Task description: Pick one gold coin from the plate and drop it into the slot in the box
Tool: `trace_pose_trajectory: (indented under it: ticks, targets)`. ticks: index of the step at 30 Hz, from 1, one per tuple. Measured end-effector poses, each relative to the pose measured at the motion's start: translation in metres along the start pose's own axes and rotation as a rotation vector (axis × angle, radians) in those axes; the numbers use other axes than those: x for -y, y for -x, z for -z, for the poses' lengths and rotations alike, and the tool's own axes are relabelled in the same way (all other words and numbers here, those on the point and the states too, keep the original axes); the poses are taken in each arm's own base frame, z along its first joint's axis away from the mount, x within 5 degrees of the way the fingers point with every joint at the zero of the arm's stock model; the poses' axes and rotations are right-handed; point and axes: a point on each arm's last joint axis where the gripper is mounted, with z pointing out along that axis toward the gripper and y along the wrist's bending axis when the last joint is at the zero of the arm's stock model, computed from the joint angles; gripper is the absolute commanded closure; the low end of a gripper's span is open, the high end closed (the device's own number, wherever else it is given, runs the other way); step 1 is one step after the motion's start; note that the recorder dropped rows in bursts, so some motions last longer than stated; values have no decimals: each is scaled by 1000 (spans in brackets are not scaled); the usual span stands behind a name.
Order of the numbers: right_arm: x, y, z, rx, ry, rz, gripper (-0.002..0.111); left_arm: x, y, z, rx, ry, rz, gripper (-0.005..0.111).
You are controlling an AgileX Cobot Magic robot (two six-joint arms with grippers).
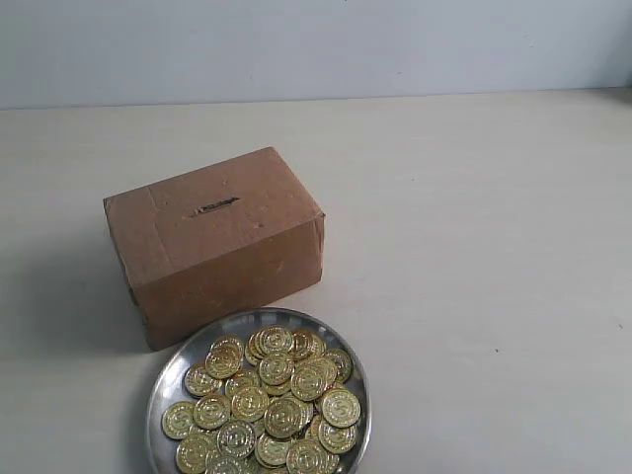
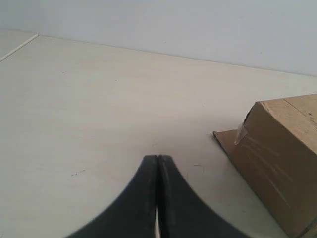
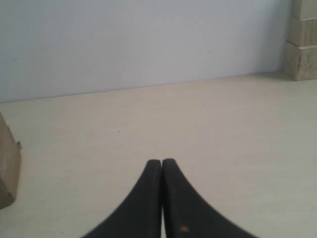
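Observation:
A brown cardboard box [image 1: 217, 242] stands on the pale table, its narrow dark slot [image 1: 215, 206] cut in the top face. Just in front of it sits the round silver plate [image 1: 163, 380], heaped with several gold coins [image 1: 276, 400]. Neither arm appears in the exterior view. My left gripper [image 2: 157, 158] is shut with nothing between its black fingers, well above bare table, with one end of the box [image 2: 277, 158] off to its side. My right gripper [image 3: 162, 161] is also shut and empty, and a corner of the box [image 3: 7, 166] shows at the frame's edge.
A light wall [image 1: 316, 44] backs the table. Stacked pale wooden blocks [image 3: 302, 42] stand at the table's far corner in the right wrist view. A loose flap and clear tape [image 2: 240, 134] stick out from the box's end.

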Motion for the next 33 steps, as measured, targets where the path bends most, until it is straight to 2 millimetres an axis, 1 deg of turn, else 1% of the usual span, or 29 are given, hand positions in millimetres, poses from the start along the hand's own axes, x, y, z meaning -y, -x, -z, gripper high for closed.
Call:
trace_pose_trajectory:
  ticks: [12, 15, 20, 26, 29, 31, 33]
  targets:
    - [0, 0, 0, 2, 0, 0, 108, 0, 0, 0, 0, 0, 0, 107]
    - [0, 3, 0, 31, 3, -4, 108, 0, 0, 0, 0, 0, 0, 107]
    - [-2, 11, 1, 121, 38, -186, 108, 0, 0, 0, 0, 0, 0, 107]
    - [-3, 14, 1, 145, 46, -221, 108, 0, 0, 0, 0, 0, 0, 107]
    - [-2, 21, 2, 227, 50, -216, 108, 0, 0, 0, 0, 0, 0, 107]
    - [-2, 26, 4, 282, 63, -282, 108, 0, 0, 0, 0, 0, 0, 107]
    - [-2, 29, 5, 319, 83, -393, 108, 0, 0, 0, 0, 0, 0, 107]
